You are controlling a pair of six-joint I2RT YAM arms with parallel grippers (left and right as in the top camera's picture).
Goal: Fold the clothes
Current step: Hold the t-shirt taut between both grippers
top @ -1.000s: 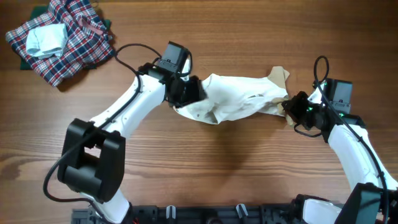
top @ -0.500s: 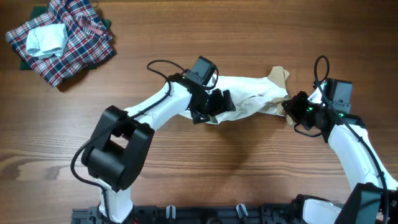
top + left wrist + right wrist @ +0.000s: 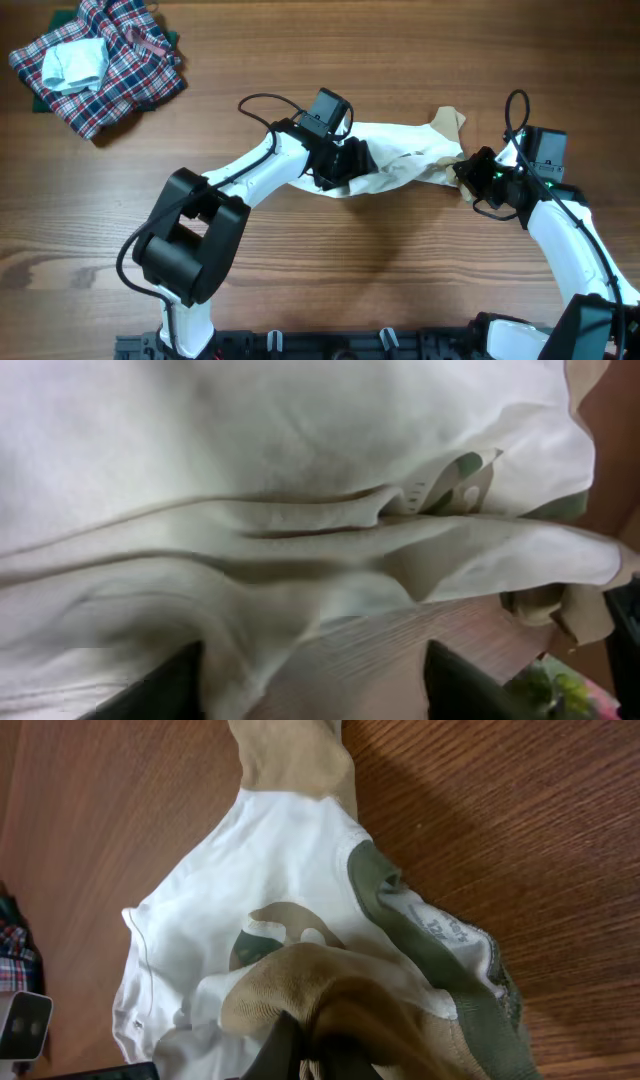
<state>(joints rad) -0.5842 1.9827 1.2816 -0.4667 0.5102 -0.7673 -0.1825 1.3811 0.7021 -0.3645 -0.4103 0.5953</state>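
The clothes, a small white garment with tan parts, lie crumpled across the table's middle. My left gripper sits over their left part. In the left wrist view its fingers are apart, with white cloth against the left finger and bare wood between them. My right gripper is at the garment's right end. In the right wrist view it is shut on a tan fold next to the round green-tan print. A tan sleeve sticks out at the back right.
A red-blue-white plaid heap lies at the back left corner with a pale blue-white folded piece on top. Bare wooden table spreads in front of the garment.
My left gripper has moved right along the garment, and the garment's left end has stayed about where it was, now partly hidden under the arm. The right arm has not moved.
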